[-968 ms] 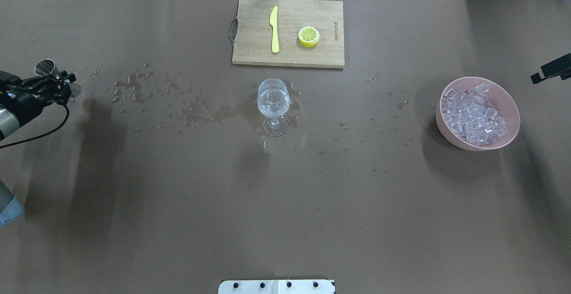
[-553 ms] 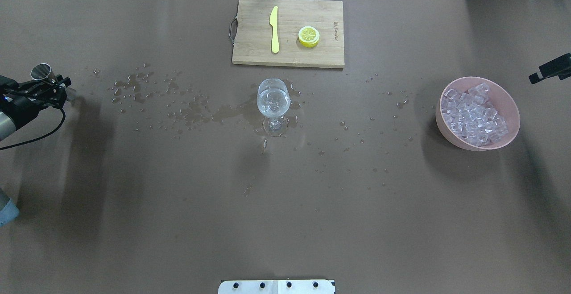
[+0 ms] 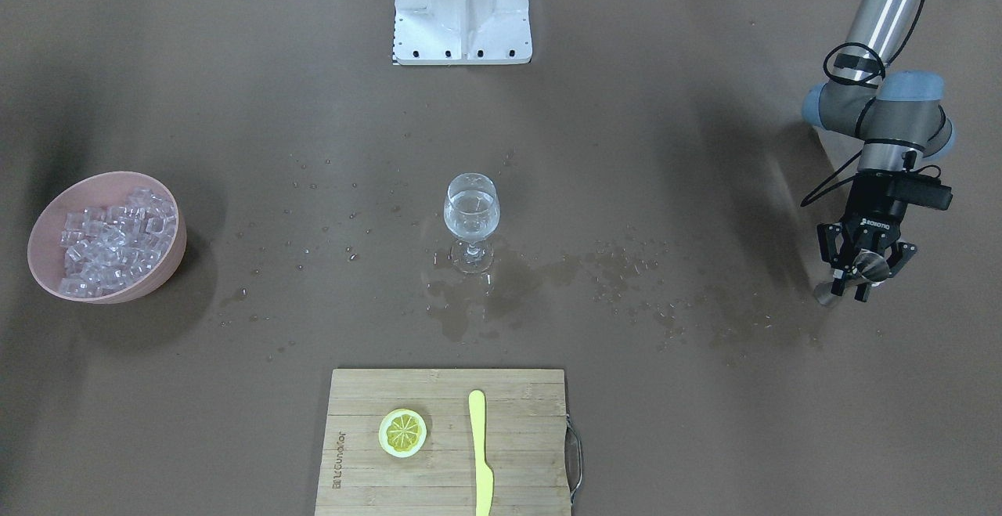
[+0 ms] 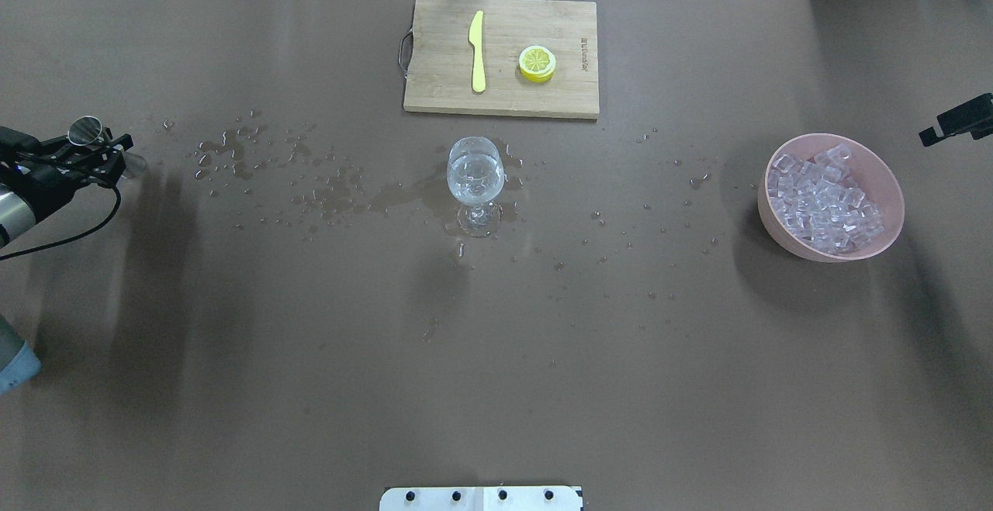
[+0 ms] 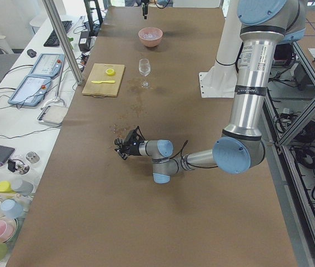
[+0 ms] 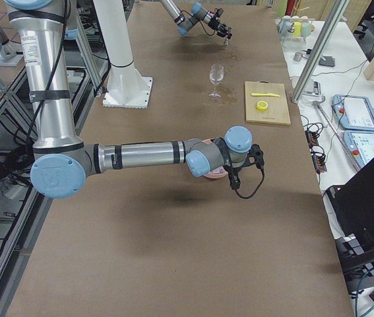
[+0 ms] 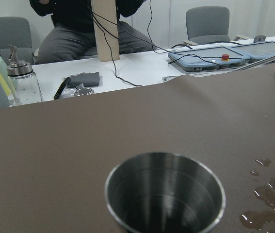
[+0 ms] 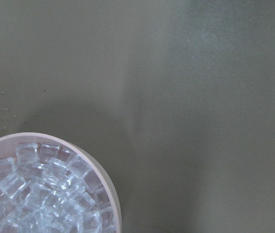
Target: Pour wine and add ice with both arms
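My left gripper (image 4: pixel 97 156) (image 3: pixel 861 272) is opening around a small steel cup (image 4: pixel 84 130) (image 7: pixel 165 194) at the table's far left, upright and low; the cup looks empty. I cannot tell if it touches the table. A stemmed glass (image 4: pixel 475 174) (image 3: pixel 471 207) stands mid-table, partly filled with clear wine. A pink bowl (image 4: pixel 892 185) (image 3: pixel 47 211) heaped with ice cubes (image 4: pixel 822 201) (image 8: pixel 35 194) stands at the right. Only a black part of my right gripper (image 4: pixel 958 122) shows at the right edge, beyond the bowl; it is open.
Spilled drops and puddles (image 4: pixel 326 193) run from the cup to the glass and on towards the bowl. A wooden board (image 4: pixel 504 96) with a yellow knife (image 4: pixel 477 50) and a lemon slice (image 4: pixel 537 63) lies behind the glass. The white pedestal (image 3: pixel 462 7) stands at the near edge.
My left gripper has shifted a little left, then back right, and sunk lower with the cup. The black part at the right edge has barely moved.
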